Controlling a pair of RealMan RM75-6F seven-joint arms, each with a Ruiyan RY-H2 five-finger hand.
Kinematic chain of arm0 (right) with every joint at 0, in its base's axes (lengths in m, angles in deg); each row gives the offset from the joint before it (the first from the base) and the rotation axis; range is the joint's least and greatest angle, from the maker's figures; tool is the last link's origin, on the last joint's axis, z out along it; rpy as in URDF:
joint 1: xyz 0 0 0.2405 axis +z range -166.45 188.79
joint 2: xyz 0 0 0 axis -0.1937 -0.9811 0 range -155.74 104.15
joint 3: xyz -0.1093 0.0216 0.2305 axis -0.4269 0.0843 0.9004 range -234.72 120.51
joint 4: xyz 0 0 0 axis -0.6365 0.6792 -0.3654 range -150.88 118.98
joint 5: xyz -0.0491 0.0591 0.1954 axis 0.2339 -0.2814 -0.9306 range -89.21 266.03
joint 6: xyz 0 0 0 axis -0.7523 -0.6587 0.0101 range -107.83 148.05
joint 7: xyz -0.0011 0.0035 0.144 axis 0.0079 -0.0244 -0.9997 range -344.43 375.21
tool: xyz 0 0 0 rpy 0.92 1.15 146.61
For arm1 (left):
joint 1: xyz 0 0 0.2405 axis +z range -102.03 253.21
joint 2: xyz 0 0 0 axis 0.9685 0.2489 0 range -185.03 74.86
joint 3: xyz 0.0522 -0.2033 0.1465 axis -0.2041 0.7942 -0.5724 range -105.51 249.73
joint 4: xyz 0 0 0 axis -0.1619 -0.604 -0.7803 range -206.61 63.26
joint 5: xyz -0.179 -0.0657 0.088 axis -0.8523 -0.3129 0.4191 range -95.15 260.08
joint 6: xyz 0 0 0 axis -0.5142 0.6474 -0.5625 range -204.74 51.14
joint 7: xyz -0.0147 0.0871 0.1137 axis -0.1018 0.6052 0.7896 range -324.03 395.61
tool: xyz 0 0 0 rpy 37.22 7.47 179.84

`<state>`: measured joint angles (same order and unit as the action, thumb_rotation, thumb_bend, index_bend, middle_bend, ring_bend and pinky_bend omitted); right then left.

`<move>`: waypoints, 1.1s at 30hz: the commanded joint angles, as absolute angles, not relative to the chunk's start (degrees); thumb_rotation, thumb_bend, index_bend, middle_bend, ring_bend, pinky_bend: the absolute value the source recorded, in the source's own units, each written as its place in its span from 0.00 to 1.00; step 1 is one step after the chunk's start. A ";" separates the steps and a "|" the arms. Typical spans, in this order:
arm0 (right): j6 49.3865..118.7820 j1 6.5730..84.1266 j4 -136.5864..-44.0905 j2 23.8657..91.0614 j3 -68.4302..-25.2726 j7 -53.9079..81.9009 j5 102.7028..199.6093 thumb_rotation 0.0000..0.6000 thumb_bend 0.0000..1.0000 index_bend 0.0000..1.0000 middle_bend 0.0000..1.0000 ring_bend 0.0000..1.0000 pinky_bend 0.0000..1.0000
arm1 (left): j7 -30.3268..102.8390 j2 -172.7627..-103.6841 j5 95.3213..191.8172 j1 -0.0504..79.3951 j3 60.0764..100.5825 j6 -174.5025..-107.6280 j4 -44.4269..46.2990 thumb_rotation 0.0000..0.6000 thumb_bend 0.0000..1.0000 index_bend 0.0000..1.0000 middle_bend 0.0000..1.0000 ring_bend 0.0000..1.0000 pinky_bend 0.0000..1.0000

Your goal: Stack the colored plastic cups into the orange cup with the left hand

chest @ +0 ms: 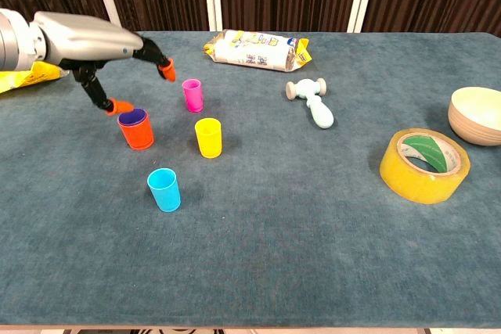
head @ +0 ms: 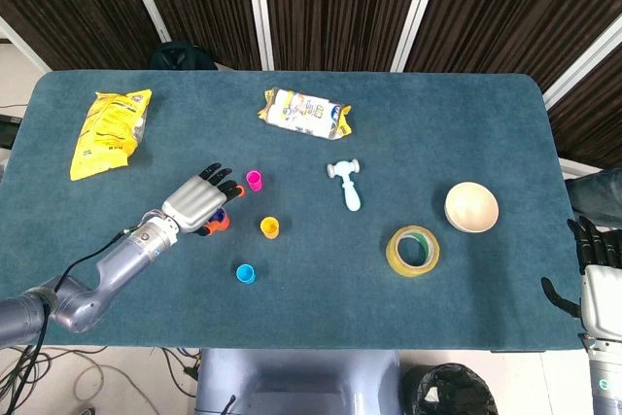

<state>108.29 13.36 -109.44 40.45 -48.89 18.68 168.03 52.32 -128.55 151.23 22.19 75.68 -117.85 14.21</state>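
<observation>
L hand (chest: 82, 41) fingers spread, empty | purple cup (chest: 133, 117) nested in orange cup (chest: 138, 134) | R hand (head: 593, 258) unclear

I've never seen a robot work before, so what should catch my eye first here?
Look first at the metal left hand, fingers spread above the orange cup, which has a purple cup nested inside. Pink, yellow and blue cups stand loose nearby on the teal table.
</observation>
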 commanded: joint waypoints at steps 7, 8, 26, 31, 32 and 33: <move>108.33 13.34 -109.54 40.39 -48.85 18.67 168.00 1.00 0.32 0.09 0.08 0.13 0.09 | 51.14 -131.43 152.31 21.38 77.70 -119.12 14.58 1.00 0.31 0.19 0.18 0.00 0.00; 108.38 13.29 -109.54 40.37 -48.82 18.62 167.92 1.00 0.32 0.09 0.08 0.13 0.08 | 51.17 -131.74 152.24 21.17 77.83 -118.93 14.57 1.00 0.31 0.19 0.18 0.00 0.00; 108.58 13.11 -109.52 39.97 -48.28 17.68 167.24 1.00 0.32 0.09 0.08 0.13 0.08 | 57.53 -140.62 147.05 17.56 77.94 -116.10 9.46 1.00 0.28 0.23 0.18 0.00 0.00; 108.50 13.12 -109.47 39.91 -48.20 17.45 167.12 1.00 0.32 0.09 0.08 0.13 0.09 | 58.66 -142.44 145.86 17.16 77.67 -115.95 8.06 1.00 0.28 0.26 0.18 0.00 0.00; 108.49 13.12 -109.47 39.90 -48.19 17.43 167.11 1.00 0.32 0.09 0.08 0.13 0.09 | 58.77 -142.64 145.78 17.11 77.64 -115.94 7.91 1.00 0.28 0.28 0.18 0.00 0.00; 108.51 13.11 -109.47 39.89 -48.18 17.41 167.11 1.00 0.32 0.09 0.08 0.13 0.09 | 58.95 -142.99 145.67 17.03 77.62 -115.99 7.66 1.00 0.28 0.29 0.18 0.00 0.00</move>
<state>108.50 13.12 -109.47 39.90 -48.19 17.42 167.11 58.79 -142.77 145.80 17.13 77.66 -115.98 7.85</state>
